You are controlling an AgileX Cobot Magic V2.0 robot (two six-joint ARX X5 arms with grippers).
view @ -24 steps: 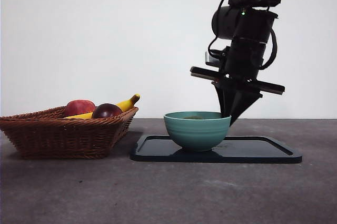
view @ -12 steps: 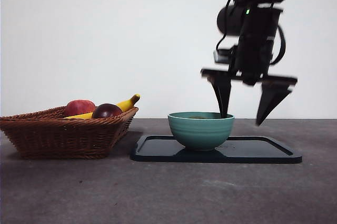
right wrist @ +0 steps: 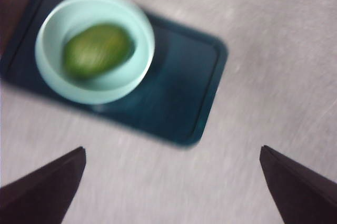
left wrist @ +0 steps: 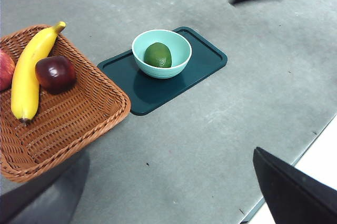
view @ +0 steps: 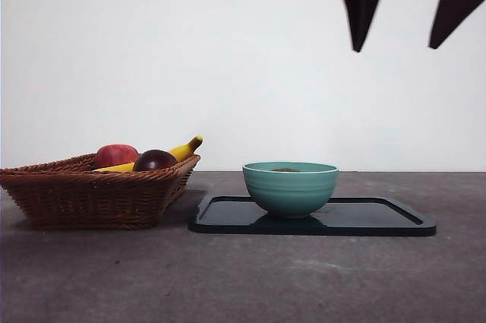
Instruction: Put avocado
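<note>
The right claw [view: 410,7] has risen high above the bowl [view: 290,188], jaws spread and empty; the avocado [left wrist: 158,55] lies inside. Left claw's state: open and empty.

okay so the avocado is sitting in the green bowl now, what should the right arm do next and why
Probably just finish retreating: lift the right gripper up and away to a rest pose. The avocado lies inside the bowl on the tray, and the right gripper's jaws are open, empty and high above it, so nothing looks left to place. The left gripper waits off to the side.
</note>
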